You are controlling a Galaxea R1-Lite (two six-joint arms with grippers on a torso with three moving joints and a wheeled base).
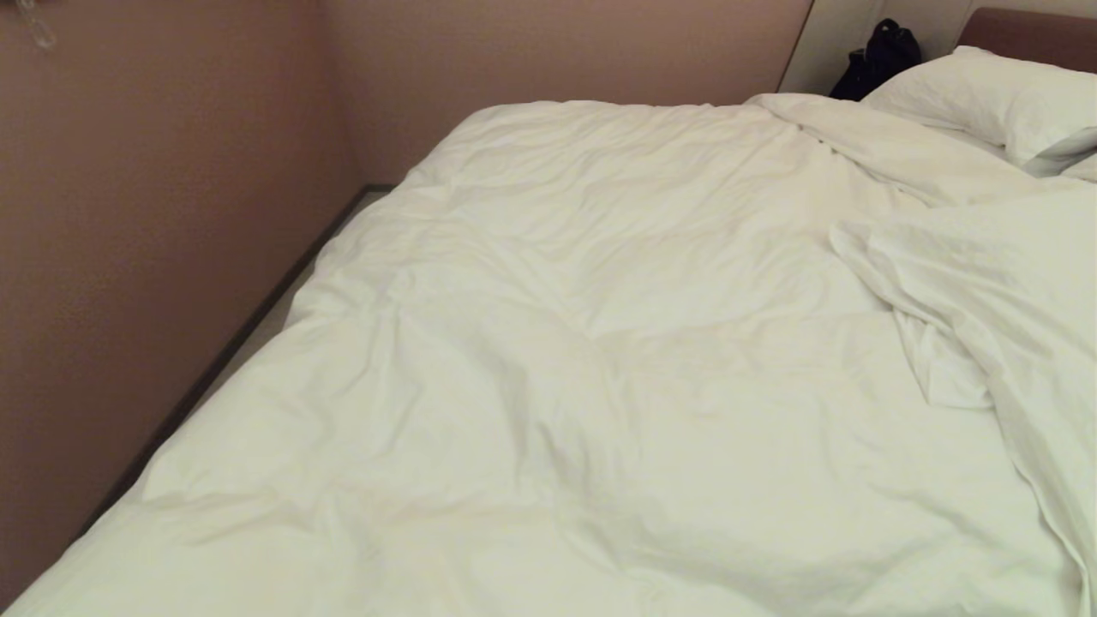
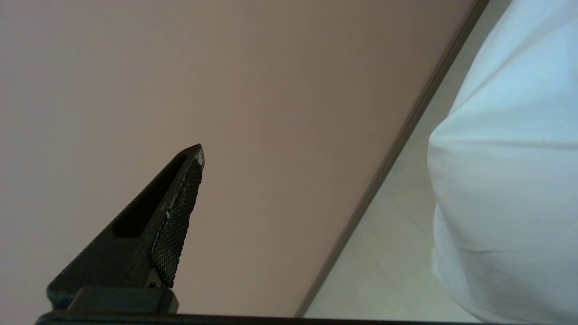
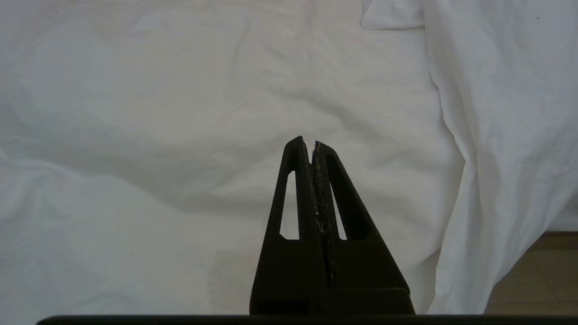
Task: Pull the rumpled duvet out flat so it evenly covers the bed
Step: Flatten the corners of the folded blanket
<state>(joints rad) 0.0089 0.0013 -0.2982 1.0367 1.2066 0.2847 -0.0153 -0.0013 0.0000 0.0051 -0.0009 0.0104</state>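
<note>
The thick puffy white wrinkled duvet [image 1: 548, 343] lies spread over most of the wide low bed [image 1: 1020, 38], creased all over, with a folded-back flap bunched along the right side near the head end. A plump white rectangular pillow [image 1: 986, 98] sits at the top right against the reddish-brown headboard, and a dark bag-like object [image 1: 876, 58] stands just behind it; what it is cannot be told.

Right gripper [image 3: 313, 143]: black triangular fingers [image 3: 295, 198] pressed fully together, holding nothing, hanging over the duvet without clear contact. Left gripper [image 2: 201, 155]: only one black finger with a cross-hatched pad shows, the other is out of frame, so the fingers stand wide apart, gripping nothing, pointed at the plain pinkish-brown wall [image 2: 180, 67].

Neither arm appears in the head view. The left wrist view shows the dark skirting strip [image 2: 393, 149], a pale floor strip [image 2: 388, 253] and the duvet's rounded side edge hanging beside it. The right wrist view alone shows the flap draping off the bed edge over a tan floor [image 3: 542, 275].

No readable writing or labels.
</note>
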